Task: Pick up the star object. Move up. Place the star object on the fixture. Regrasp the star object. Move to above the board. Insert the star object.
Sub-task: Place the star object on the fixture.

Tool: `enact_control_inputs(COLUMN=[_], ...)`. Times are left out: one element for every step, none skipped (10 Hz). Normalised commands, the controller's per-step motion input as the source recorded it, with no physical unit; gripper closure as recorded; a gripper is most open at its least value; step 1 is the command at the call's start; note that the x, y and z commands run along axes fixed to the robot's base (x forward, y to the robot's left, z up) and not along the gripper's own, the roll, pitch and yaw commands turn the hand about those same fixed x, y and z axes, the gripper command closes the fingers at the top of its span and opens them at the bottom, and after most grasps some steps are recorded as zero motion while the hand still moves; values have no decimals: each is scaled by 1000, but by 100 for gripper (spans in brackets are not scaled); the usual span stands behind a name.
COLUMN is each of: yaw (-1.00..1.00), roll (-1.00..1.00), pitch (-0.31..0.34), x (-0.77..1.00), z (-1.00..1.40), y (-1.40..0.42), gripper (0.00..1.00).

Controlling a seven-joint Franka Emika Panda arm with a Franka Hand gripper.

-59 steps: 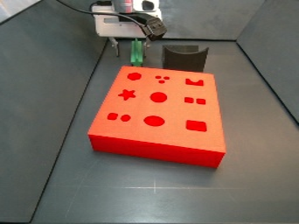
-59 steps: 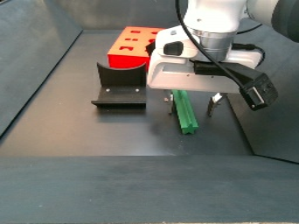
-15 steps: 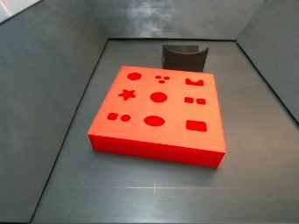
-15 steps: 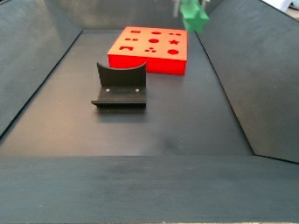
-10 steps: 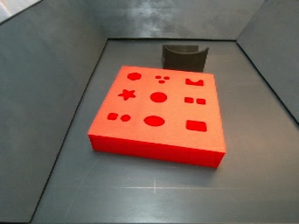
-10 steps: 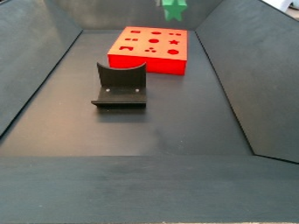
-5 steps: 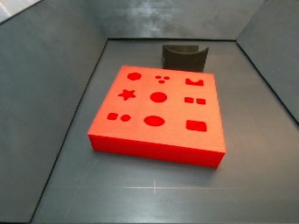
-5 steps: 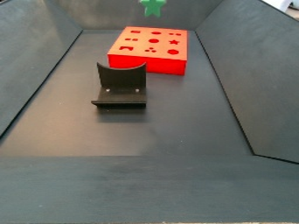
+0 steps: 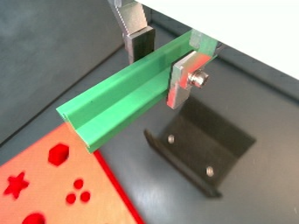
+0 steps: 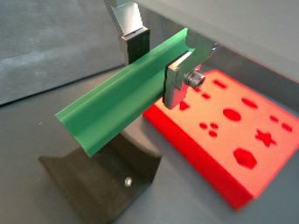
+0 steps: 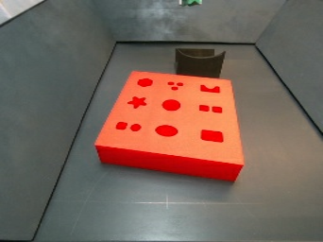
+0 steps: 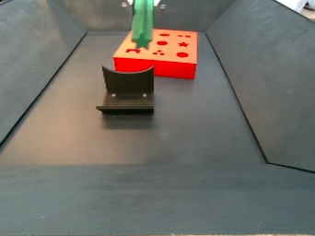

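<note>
Long bright-green star-section peg [image 9: 128, 92] is hanging in the air, clamped in the silver-fingered gripper [image 9: 160, 59] above the dark notched fixture [image 12: 125, 90], beside the red-orange holed board [image 12: 159, 51]. Pick and lift look done; fixture placement, regrasp, insertion are pending.

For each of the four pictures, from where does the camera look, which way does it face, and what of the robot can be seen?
Wrist views: on the arm, facing down past the claw, shut on the peg; both share fixture and board.
Side view: high, facing board, fixture behind; only the peg's tip.
Side view: high, fixture nearer, board behind; peg hanging.
</note>
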Motion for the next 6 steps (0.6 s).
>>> enact_control_inputs(yaw=[-21,-31,-48,-63,-73,-82], roll=[-1000,-1000,-1000,-913,-744,-572], pitch=[33,60,86,98,99,95], x=[608,488,377,297,220,146], z=[-60,-40,-28,-19,-17,-19], y=[48,46,47,48,48,49], gripper=[100,100,100,100,100,100])
